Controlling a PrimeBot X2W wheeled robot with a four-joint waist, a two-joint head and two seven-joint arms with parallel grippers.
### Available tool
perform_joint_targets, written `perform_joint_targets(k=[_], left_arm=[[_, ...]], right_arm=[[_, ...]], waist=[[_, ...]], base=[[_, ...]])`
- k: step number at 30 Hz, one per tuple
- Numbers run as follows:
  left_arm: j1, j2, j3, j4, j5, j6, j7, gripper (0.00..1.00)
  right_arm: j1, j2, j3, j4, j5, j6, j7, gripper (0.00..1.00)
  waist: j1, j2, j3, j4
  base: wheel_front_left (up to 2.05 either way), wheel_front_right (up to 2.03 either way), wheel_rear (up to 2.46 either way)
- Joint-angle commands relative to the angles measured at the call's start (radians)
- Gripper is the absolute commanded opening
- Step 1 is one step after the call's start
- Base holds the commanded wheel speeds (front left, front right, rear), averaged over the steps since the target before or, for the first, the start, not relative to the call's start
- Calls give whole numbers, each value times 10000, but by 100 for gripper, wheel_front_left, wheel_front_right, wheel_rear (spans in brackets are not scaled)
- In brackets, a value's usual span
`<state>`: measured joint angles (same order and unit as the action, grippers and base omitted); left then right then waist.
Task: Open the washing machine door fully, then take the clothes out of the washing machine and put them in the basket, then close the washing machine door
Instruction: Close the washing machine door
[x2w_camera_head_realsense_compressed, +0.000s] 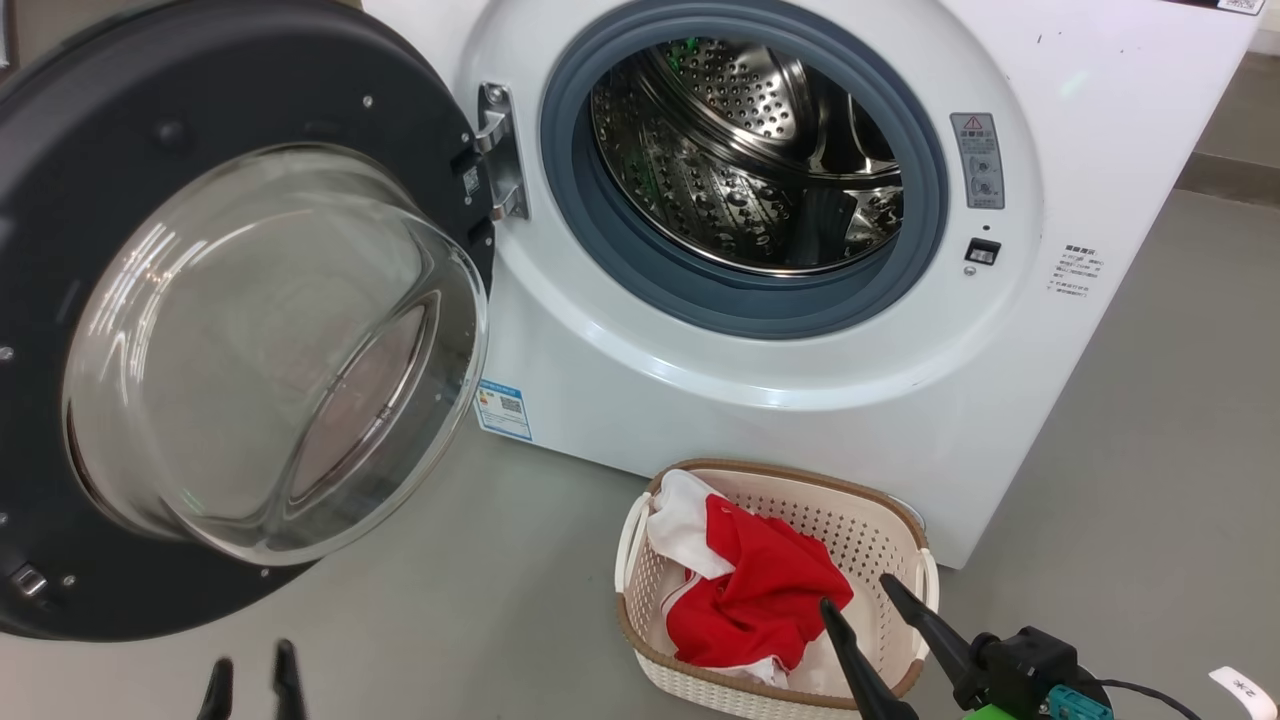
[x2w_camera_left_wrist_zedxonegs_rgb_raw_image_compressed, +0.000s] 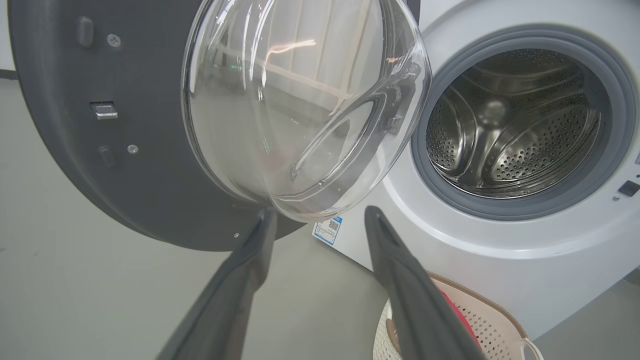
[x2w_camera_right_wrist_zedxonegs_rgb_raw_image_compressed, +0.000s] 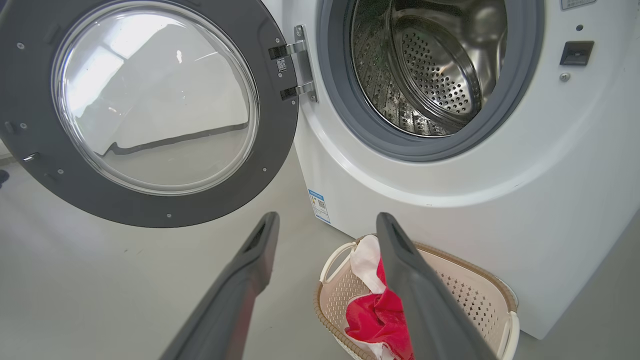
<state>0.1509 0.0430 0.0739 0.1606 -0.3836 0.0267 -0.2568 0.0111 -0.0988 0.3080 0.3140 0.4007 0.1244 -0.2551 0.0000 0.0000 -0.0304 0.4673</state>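
2 garments, the clothes (x2w_camera_head_realsense_compressed: 740, 585) of the task, are found out of the washing machine (x2w_camera_head_realsense_compressed: 800, 400): a red one (x2w_camera_head_realsense_compressed: 760, 600) and a white one (x2w_camera_head_realsense_compressed: 685, 525), heaped in the basket (x2w_camera_head_realsense_compressed: 800, 478), which is set on the floor (x2w_camera_head_realsense_compressed: 450, 560) just before the machine's lower front, toward its latch side. The white piece is draped up to the basket rim on the side nearer the machine's hinge (x2w_camera_head_realsense_compressed: 497, 150). The drum (x2w_camera_head_realsense_compressed: 740, 160) is seen bare through the grey gasket (x2w_camera_head_realsense_compressed: 610, 260). Unloading is judged done; 1 step is left, the closing.

The washing machine door (x2w_camera_head_realsense_compressed: 200, 100) is swung wide off the machine's hinge side, its glass bowl (x2w_camera_head_realsense_compressed: 270, 350) bulging from the dark rim.

Both pincers are spread wide, nothing between the fingers. The right gripper (x2w_camera_head_realsense_compressed: 855, 592) is held low before the machine's latch side, over the basket's near edge. The left gripper (x2w_camera_head_realsense_compressed: 253, 655) is held well out from the machine's hinge side, below the door's lower rim; no contact is made out.

Risks noted:
- Door pushed on the curved glass: a slip is likely; the flat rim is judged safer.
- Push stopped short: the catch may not be seated in the machine's latch socket (x2w_camera_head_realsense_compressed: 982, 250), and the door left ajar.
- Right arm left before the machine's opening: it could be struck by the closing door.
- White cloth snagged by a finger: it may be dragged over the rim onto the floor.
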Motion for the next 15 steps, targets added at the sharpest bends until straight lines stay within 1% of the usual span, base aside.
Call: perform_joint_targets(k=[1, 4, 5, 7, 11, 14, 15], left_arm=[[-281, 72, 427, -520, -68, -109, -49, 0], [-663, 72, 753, -1235, 205, -337, -49, 0], [-663, 72, 753, -1235, 205, -337, -49, 0], [-1044, 72, 1164, -1865, 516, -518, -49, 0], [-2166, 159, 2270, -3095, 1163, -1019, -49, 0], [-3268, 516, 2985, -3552, 1203, -1319, -49, 0], [-4036, 938, 3337, -3403, 1065, -1445, -49, 0]], right_arm=[[-357, -109, 181, -202, 72, 63, -67, 100], [-304, -71, 47, -230, 57, 63, -67, 100], [-304, -71, 47, -230, 57, 63, -67, 100], [-245, -31, -63, -271, 35, 63, -67, 100], [-93, 51, -309, -352, -31, 63, -67, 100], [33, 118, -446, -395, -83, 63, -67, 100], [102, 162, -536, -415, -106, 63, -67, 100]], waist=[[0, 0, -8, -14], [0, 0, 16, -19], [0, 0, 16, -19], [0, 0, 43, -23], [0, 0, 115, -17], [0, 0, 139, -22], [0, 0, 147, -35]], base=[[0, 0, 0], [0, 0, 0], [0, 0, 0], [0, 0, 0], [0, 0, 0], [0, 0, 0], [0, 0, 0]])
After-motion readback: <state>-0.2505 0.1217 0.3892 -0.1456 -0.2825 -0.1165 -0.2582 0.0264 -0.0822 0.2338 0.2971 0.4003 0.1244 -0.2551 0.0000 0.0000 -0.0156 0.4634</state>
